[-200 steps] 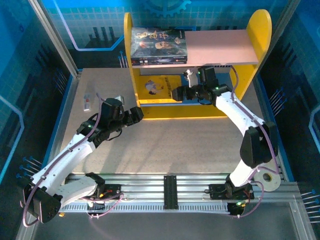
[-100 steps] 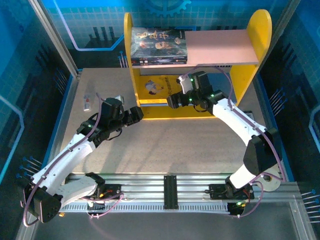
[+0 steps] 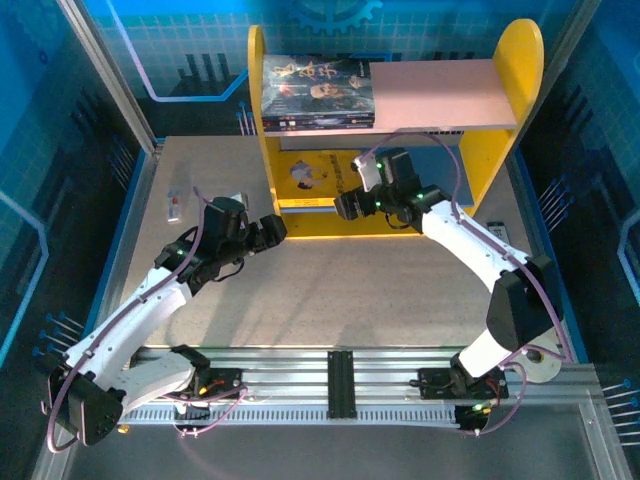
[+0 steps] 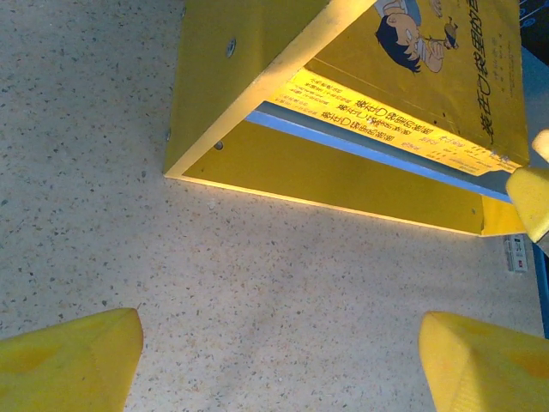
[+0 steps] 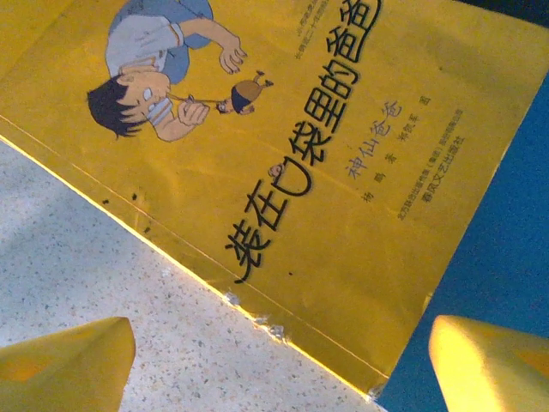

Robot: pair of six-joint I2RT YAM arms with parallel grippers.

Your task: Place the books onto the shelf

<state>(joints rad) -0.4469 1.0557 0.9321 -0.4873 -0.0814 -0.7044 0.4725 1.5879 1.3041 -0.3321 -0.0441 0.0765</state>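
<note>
Speckled grey bench (image 3: 350, 290): a small white device (image 3: 174, 205) is noted at its left side; it is not part of the task.

Left pincer (image 3: 268, 230): jaws apart, nothing between them. It is held over the bench just short of the near left corner of the two-tier shelf with yellow rounded side panels (image 3: 520, 60).

Right pincer (image 3: 343, 204): jaws wide, nothing gripped. It is poised at the front of the blue lower board (image 4: 369, 140), over the near edge of the yellow-covered paperbacks with a cartoon figure (image 5: 257, 172). These are stacked flat at the left of that board. Whether the top one overhangs the front edge cannot be told.

Farther back, the dark-covered paperbacks with portraits (image 3: 318, 92) are stacked on the left of the pale pink upper board (image 3: 440, 95).

Judged: every book seen is shelved, and the step in hand is clearing the right pincer. It is best drawn straight back toward the bench, low under the pink board. The jaws should be apart and the fingers lifted off the cover, so that the top book is not dragged out. If a nudge is wanted, the spine should be pushed squarely toward the back.
</note>
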